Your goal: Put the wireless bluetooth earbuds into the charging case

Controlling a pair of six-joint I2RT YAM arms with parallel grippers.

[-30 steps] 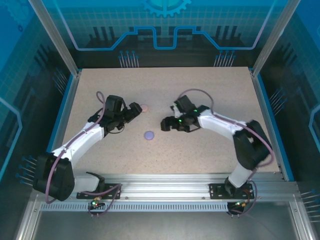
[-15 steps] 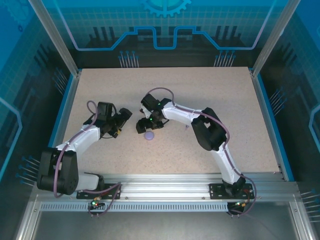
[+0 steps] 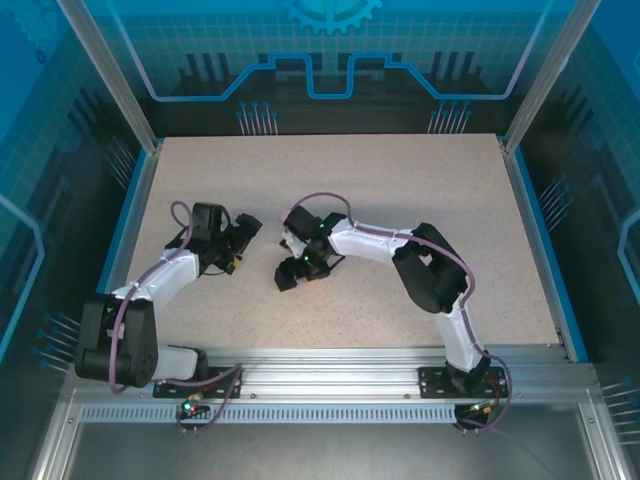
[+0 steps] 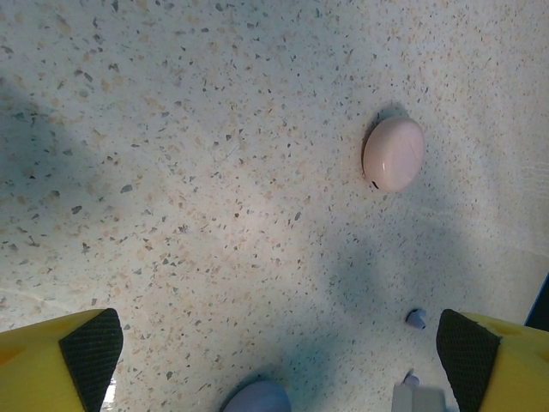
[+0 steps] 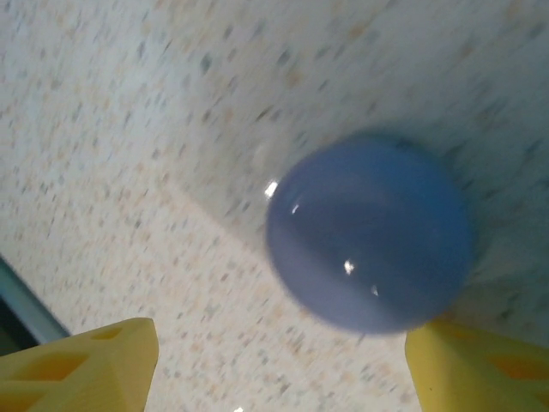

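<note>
The right arm (image 3: 375,240) folds leftward, and the right end effector (image 5: 279,339) stands spread wide over the lavender charging case (image 5: 371,233). The left end effector (image 4: 281,348) hangs wide open, a lavender earbud (image 4: 416,318) beside one finger (image 4: 467,352).

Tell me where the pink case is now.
In the left wrist view the pink case lies on the table, upper right, beyond the small purple earbud and apart from it.

Under me: speckled beige tabletop (image 3: 420,190) | lying on it: pink charging case (image 4: 394,154), lavender charging case (image 5: 371,233), tiny lavender earbud (image 4: 416,318)
</note>
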